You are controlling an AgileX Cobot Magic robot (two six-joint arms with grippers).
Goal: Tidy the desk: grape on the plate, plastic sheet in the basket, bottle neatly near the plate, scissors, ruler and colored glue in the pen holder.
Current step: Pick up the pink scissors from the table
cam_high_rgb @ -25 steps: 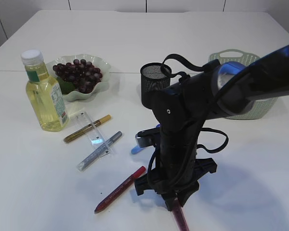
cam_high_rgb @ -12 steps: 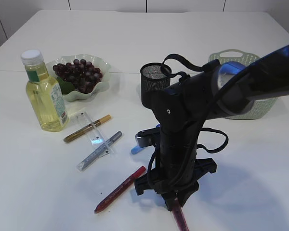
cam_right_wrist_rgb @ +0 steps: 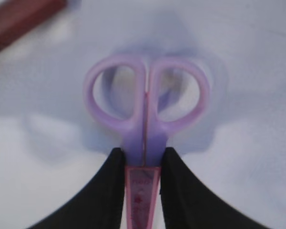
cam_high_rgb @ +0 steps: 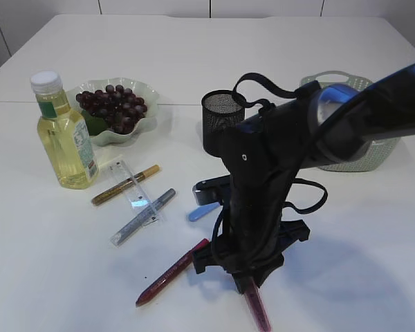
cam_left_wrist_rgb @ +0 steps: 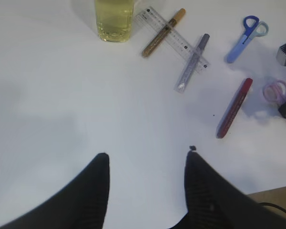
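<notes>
Purple scissors [cam_right_wrist_rgb: 145, 112] between right tool [cam_right_wrist_rgb: 142, 179] fingers — table [cam_high_rgb: 346, 277] below

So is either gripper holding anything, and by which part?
The right gripper clamps the purple scissors just below the handle loops, at the top of the pink sheath. The left gripper is open and empty.

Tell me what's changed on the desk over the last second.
The right arm has shifted a little up in the exterior view, still covering part of the blue scissors. Its gripper is clamped on the purple scissors, with no fresh grab or release. The bottle, grapes, ruler, glue pens, pen holder and basket lie as before.
</notes>
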